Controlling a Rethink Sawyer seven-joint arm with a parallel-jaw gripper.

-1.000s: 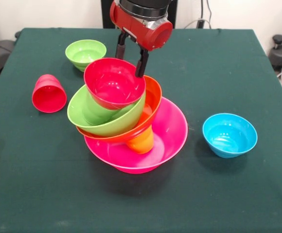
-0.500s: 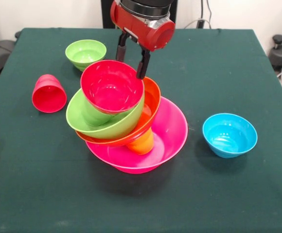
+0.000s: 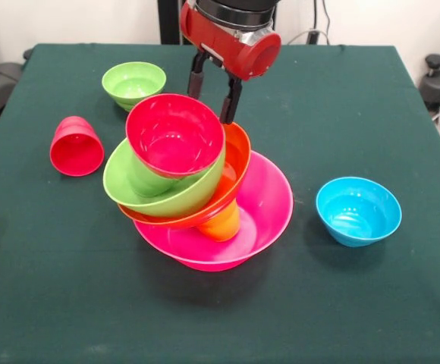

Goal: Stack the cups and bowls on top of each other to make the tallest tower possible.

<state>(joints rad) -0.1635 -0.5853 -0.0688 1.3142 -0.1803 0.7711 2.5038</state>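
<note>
We see the tower [image 3: 205,189] leaning because an orange cup [image 3: 221,221] props the orange bowl [image 3: 234,163] inside the pink bowl [image 3: 262,208]; the green bowl [image 3: 140,182] and red bowl [image 3: 174,135] sit tilted above. Our end effector [image 3: 213,95] hangs released, empty, just behind the red bowl's rim. On the tabletop [image 3: 319,303] wait a red cup [image 3: 76,145], blue bowl [image 3: 358,210] and small green bowl [image 3: 133,83].

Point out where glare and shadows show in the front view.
Front view: small white glare spots sit inside the small red bowl, the blue bowl and the pink bowl; a soft dark shadow spreads on the green cloth in front of the tower; the gripper and bowl rims read sharp, with no motion blur.
</note>
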